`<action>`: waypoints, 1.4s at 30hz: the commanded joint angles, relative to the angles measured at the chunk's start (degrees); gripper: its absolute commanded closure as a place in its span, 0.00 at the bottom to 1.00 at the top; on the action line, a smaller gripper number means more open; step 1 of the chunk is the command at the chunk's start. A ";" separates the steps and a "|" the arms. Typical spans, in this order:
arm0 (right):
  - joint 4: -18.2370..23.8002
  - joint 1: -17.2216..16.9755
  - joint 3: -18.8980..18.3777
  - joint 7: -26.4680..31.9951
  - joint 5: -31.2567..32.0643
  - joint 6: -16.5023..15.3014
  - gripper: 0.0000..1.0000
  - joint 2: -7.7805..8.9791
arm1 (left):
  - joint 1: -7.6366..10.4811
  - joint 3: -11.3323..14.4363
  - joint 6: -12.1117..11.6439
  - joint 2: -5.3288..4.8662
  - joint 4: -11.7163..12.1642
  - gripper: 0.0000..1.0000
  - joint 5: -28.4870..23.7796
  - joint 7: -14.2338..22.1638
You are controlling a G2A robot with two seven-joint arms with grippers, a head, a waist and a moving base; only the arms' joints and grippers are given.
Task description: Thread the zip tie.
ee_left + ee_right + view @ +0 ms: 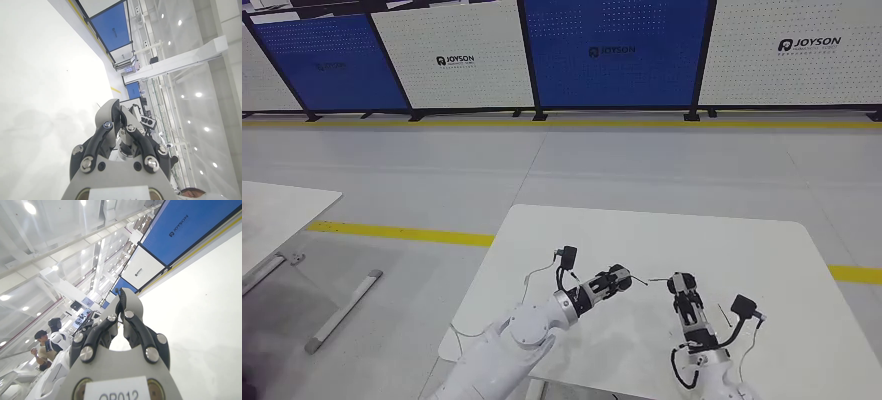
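My left gripper (622,277) hovers over the white table (642,230), shut on a thin black zip tie (639,281). The tie's free end pokes out toward the right arm. In the left wrist view the fingers (108,111) are pressed together, and a fine black tip of the zip tie (98,105) shows beside them. My right gripper (679,284) is a short way to the right, also shut. In the right wrist view a small black piece of zip tie (117,289) juts from between its closed fingertips (130,298). A small gap separates the two grippers.
A thin dark strip (725,315) lies on the table beside the right arm. The table's far half is bare white surface. A second white table (282,215) stands to the left, across a floor with yellow lines, and blue and white panels (612,50) stand behind.
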State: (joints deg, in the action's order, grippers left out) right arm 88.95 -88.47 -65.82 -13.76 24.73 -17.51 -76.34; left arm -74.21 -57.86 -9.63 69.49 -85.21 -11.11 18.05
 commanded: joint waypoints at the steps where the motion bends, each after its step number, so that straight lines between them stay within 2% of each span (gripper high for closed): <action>1: 0.31 -0.40 -0.33 0.76 0.08 0.91 1.00 0.04 | 0.03 0.07 -0.02 0.02 0.08 1.00 0.34 -0.19; 6: 0.70 -0.48 -0.35 2.05 1.57 4.25 1.00 -0.03 | 0.04 0.32 0.07 0.09 0.22 1.00 1.50 -1.21; 16: 0.74 -0.50 -0.28 2.05 1.46 4.11 1.00 -0.05 | 0.05 0.39 0.19 0.10 0.25 1.00 1.67 -1.17; 34: 0.46 0.35 0.67 3.02 2.61 5.89 1.00 -0.69 | 0.05 0.39 0.19 0.10 0.25 1.00 1.67 -1.17; 42: 1.84 -1.19 -0.63 1.97 2.70 4.91 1.00 -0.63 | 0.05 0.39 0.19 0.10 0.25 1.00 1.67 -1.17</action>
State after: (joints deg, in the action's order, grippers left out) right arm 90.57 -89.45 -66.25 -11.91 27.43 -12.55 -77.00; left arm -74.16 -57.48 -9.44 69.58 -84.96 -9.44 16.88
